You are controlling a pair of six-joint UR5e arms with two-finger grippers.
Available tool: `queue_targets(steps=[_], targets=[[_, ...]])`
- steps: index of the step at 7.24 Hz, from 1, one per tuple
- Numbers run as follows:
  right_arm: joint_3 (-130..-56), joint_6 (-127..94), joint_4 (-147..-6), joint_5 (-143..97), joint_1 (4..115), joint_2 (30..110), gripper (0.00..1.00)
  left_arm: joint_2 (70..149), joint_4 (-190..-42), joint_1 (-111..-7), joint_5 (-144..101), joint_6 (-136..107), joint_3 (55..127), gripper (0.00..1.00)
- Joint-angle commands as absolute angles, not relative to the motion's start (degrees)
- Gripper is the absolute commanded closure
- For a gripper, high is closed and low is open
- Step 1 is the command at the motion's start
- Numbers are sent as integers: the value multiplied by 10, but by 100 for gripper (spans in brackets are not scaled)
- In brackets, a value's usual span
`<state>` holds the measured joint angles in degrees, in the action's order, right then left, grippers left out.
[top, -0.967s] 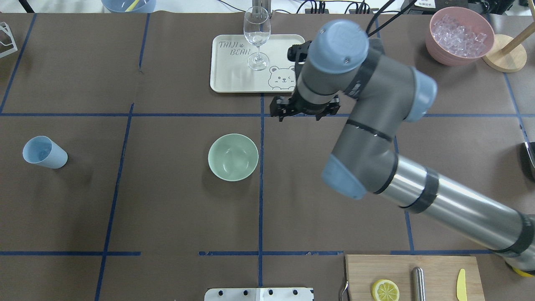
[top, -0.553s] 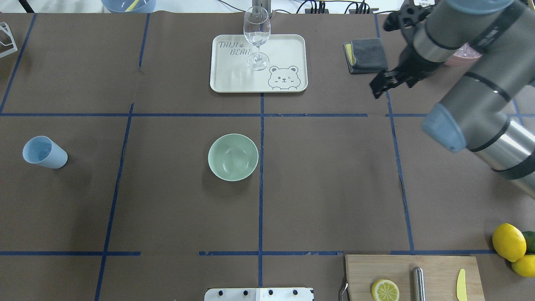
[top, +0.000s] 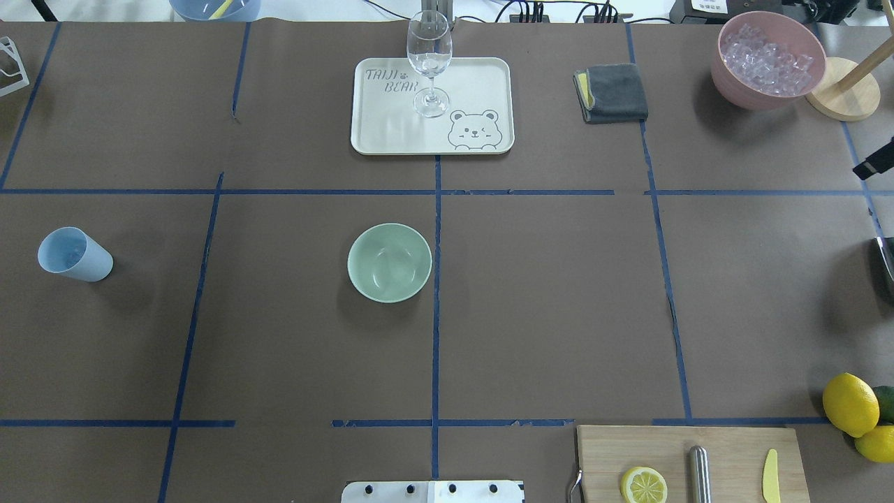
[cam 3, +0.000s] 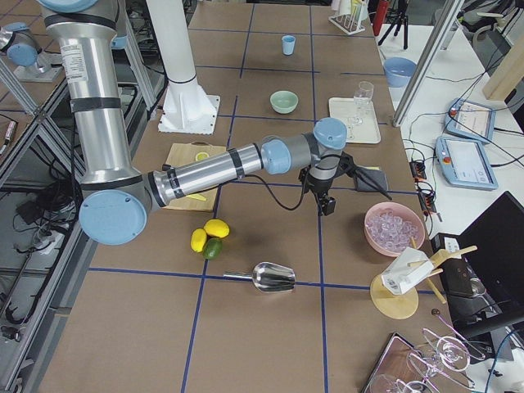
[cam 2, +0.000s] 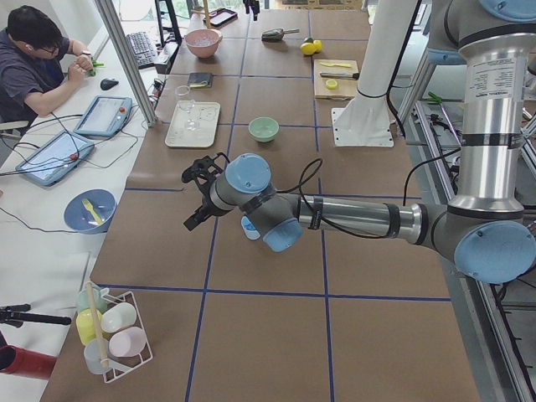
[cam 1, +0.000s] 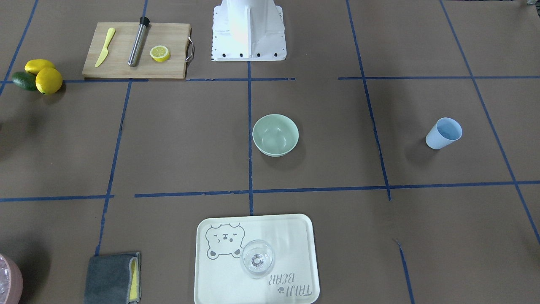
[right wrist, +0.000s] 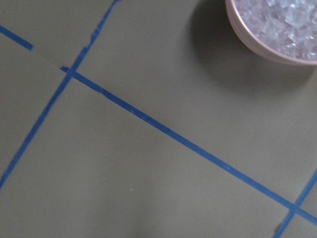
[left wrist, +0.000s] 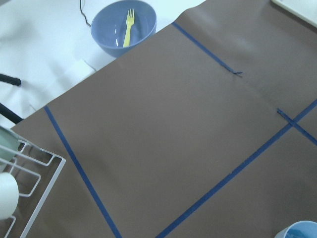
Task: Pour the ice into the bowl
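Observation:
The pale mint-green bowl (top: 390, 263) stands empty at the table's middle; it also shows in the front view (cam 1: 275, 135). The ice (top: 767, 57) is heaped in a pink container (top: 730, 80) at the far right. The right wrist view looks down on the ice (right wrist: 285, 22). My right gripper (cam 3: 327, 205) hangs over bare table beside the pink container; only a dark tip (top: 876, 168) shows overhead, but it is open. My left gripper (cam 2: 194, 219) hovers near the light blue cup (top: 75, 255); it is open.
A cream tray (top: 482, 77) with a clear wine glass (top: 429, 59) is at the back centre, a grey cloth (top: 613, 92) to its right. A cutting board (top: 733, 447) with a lemon slice, lemons (top: 850, 404) and a metal scoop (cam 3: 274, 278) lie at the front right.
My right arm has swung from over the table's middle to the right, past the grey cloth and pink container, and is almost out of the overhead view. The bowl and cup have not moved.

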<state>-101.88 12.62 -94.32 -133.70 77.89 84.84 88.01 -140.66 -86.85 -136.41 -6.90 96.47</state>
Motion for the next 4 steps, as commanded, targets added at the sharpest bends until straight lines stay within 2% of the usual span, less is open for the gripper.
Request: queue_targets(steps=[1,4], targets=[[-1027,149,-942,-1354,813,903,0,874,-1512,-821,-1282,-148,973,0],[-1048,147,-942,-1354,816,932,0,852,-1534,-624,-1043,-364,1017,0]])
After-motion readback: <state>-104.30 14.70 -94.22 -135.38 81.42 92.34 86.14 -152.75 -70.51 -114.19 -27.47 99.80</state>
